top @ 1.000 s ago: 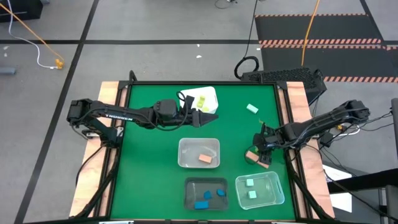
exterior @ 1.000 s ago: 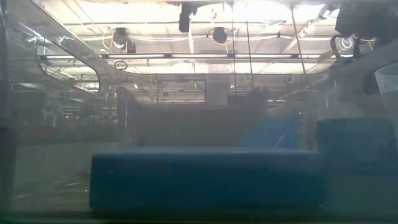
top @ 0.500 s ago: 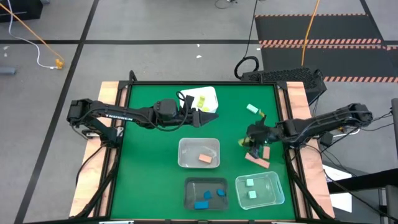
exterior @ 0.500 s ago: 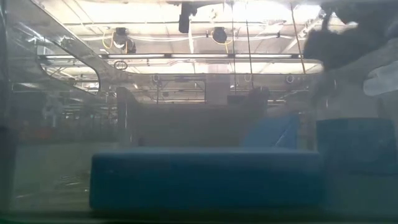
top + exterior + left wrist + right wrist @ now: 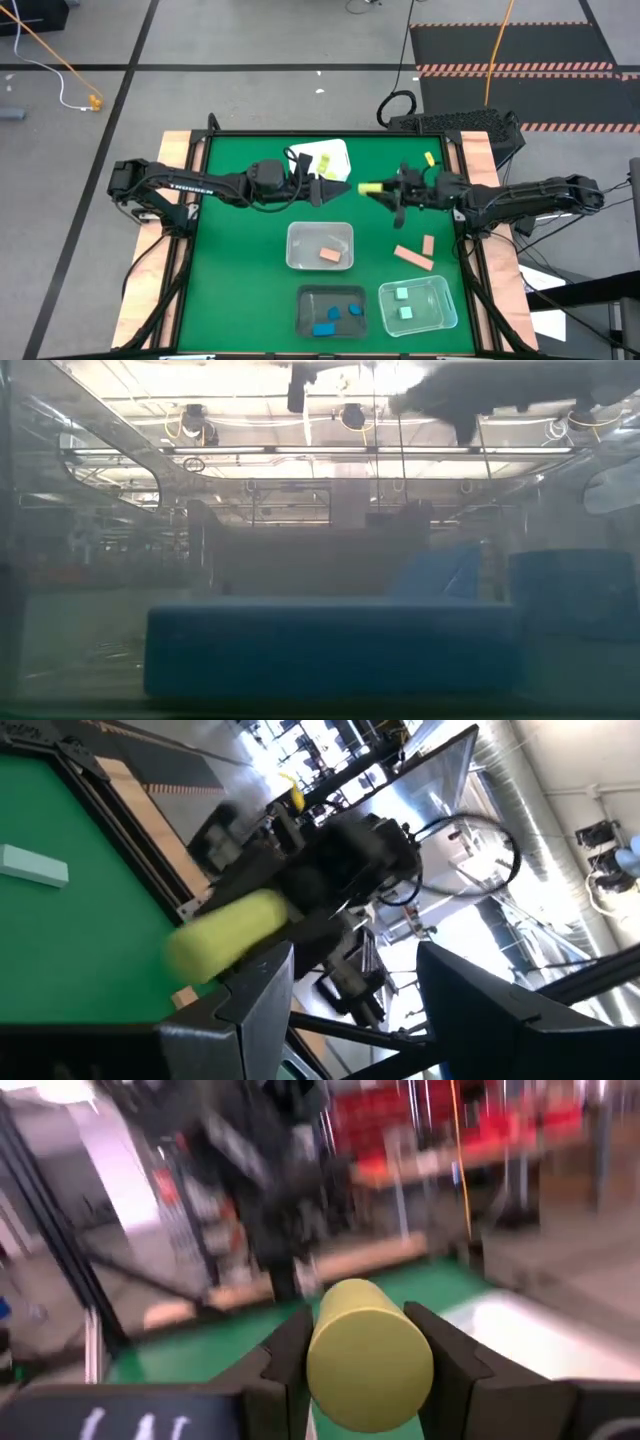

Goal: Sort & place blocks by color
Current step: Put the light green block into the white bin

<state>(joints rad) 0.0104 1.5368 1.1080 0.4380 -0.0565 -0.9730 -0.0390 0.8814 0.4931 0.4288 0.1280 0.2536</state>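
Seen from above, the green table [image 5: 240,250] sits between pale wooden side strips on a grey floor with cables and a striped dark mat. The right gripper [image 5: 381,189] hovers over the far middle of the table, its jaws closed on a yellow bar [image 5: 370,187] that points toward the left arm. The left gripper [image 5: 340,188] hangs just beside a white tub [image 5: 325,158] holding yellowish pieces, its jaws apart and empty. Two salmon-tan blocks [image 5: 412,257] lie loose on the cloth near the right edge. A clear tub [image 5: 320,246] in the middle holds one salmon block, a dark tub [image 5: 332,311] holds blue blocks, and another clear tub [image 5: 418,304] holds two mint blocks.

From table height, a blurred blue block [image 5: 330,650] fills the foreground through a hazy tub wall; ceiling lights and rails show behind. A dark arm [image 5: 480,390] crosses the top right, its gripper hard to make out.

In the left wrist view, the left arm's two dark fingers [image 5: 250,1010] stand well apart with nothing between them. Beyond them the yellow bar [image 5: 225,935] is blurred in front of the dark right arm, and a mint block [image 5: 35,865] lies on the cloth.

In the right wrist view, the yellow bar [image 5: 368,1355] sits end-on, clamped between the fingers [image 5: 290,1355]. The room behind is smeared: red shelving, a dark frame, the green cloth.
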